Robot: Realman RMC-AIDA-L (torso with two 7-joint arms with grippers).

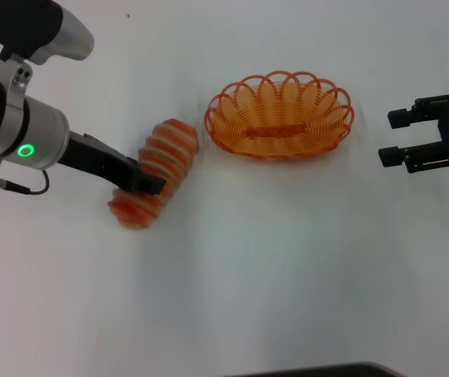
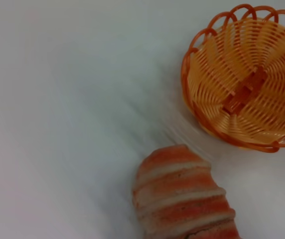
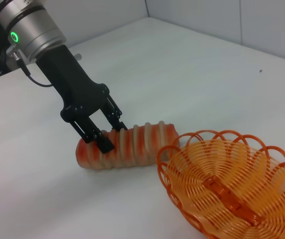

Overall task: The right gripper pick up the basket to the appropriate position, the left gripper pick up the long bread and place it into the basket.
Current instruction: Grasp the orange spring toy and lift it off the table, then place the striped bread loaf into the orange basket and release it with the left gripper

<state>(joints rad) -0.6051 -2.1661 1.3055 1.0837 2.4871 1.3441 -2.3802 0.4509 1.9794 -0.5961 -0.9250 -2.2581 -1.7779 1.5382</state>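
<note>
White matte table [image 1: 287, 275], smooth, w/ a few tiny dark specks. In the right wrist view a pale wall of flat panels w/ thin seams rises behind the table's far edge. Dark strip at the table's near edge in the head view, can't tell what it is. No readable writing or brand anywhere; only marking is a green lit ring on the left arm's silver cuff.

Basket [image 1: 279, 116] is the landmark: oval, orange plastic wire, looped scalloped rim, thin ribs fanning out from a solid flat strip along the floor. Sits upright on the table, nothing in it.

Bread [image 1: 154, 173]: long loaf, orange-red crust, cream cross stripes making ridged segments, rounded ends. It's to the basket's left, one end near the rim but apart from it, the other end angled away toward the robot. It's resting on the table. Left wrist view shows the bread's near end [image 2: 182, 199] w/ the basket [image 2: 247, 79] beyond it.

Left gripper [image 1: 147, 184]: black, two fingers, on a black link below the silver cuff. It's at the bread's end farthest from the basket, fingers clamped across the loaf, one each side; clear in the right wrist view [image 3: 105, 134].

Right gripper [image 1: 401, 137]: black, off to the basket's right, well apart from it, fingers spread, holding nothing.
</note>
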